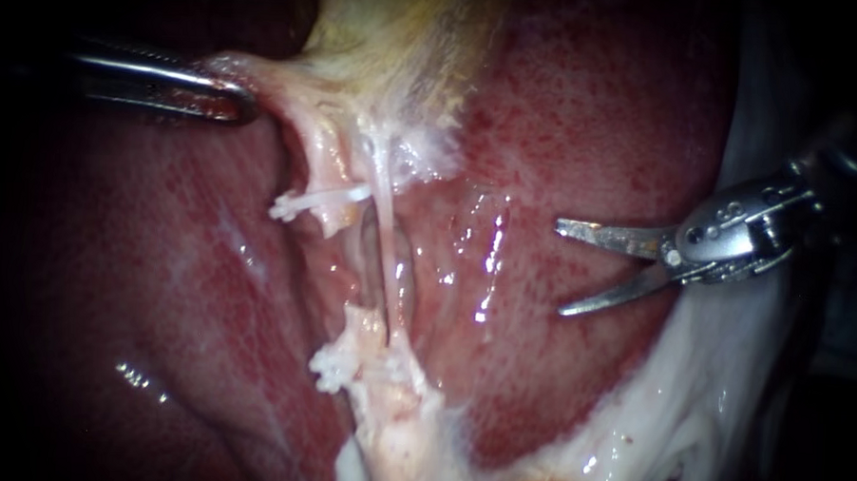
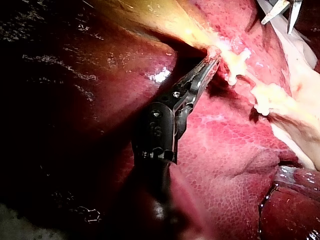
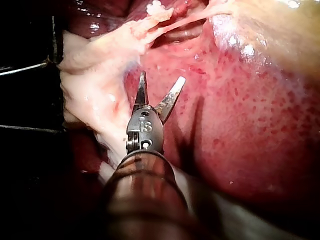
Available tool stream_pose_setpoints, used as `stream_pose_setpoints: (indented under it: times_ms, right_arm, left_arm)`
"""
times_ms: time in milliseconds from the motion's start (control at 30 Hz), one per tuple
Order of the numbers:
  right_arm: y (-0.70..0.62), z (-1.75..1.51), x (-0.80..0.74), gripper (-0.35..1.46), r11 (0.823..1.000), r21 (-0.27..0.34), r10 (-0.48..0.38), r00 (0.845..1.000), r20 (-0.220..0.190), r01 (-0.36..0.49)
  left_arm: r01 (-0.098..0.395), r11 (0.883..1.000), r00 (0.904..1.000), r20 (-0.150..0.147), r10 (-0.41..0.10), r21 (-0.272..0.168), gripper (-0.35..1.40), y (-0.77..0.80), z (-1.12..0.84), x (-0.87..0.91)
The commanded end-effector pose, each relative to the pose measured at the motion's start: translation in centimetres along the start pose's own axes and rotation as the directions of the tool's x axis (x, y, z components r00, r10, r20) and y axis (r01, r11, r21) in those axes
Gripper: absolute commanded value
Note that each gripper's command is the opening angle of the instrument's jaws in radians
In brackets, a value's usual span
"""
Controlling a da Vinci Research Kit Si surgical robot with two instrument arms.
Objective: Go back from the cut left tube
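Holding gallbladder (image 1: 397, 40) taut for exposure, left instrument (image 1: 232, 99) clamps it; right instrument (image 1: 559, 268) gapes empty, cut tube (image 1: 327, 207) well ahead.

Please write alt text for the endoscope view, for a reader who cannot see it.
The right instrument, jaws open, hangs over the liver, apart from the cut left tube, whose two ends each carry a white clip. The left instrument grips pale tissue beneath the gallbladder.
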Motion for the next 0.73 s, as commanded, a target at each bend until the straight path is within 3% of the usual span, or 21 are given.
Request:
stream_pose_setpoints:
  times_ms: [33, 300, 733]
  right_arm:
    - [0.0, 0.01, 0.0, 1.45, 1.0, 0.003, 0.0, 1.0, -0.001, 0.0]
    - [-0.01, 0.0, 0.0, 1.45, 1.0, 0.003, -0.001, 1.0, -0.001, 0.001]
    - [-0.01, 0.0, 0.0, 1.45, 1.0, 0.007, -0.001, 1.0, -0.002, 0.001]
  left_arm:
    - [-0.002, 1.0, 1.0, 0.008, 0.002, -0.002, -0.35, 0.0, 0.04, -0.03]
    - [-0.001, 1.0, 0.9991, 0.043, 0.002, -0.006, -0.35, -0.09, 0.4, -0.32]
    - [0.001, 1.0, 0.9988, 0.05, -0.001, -0.007, -0.35, -0.15, 0.44, -0.37]
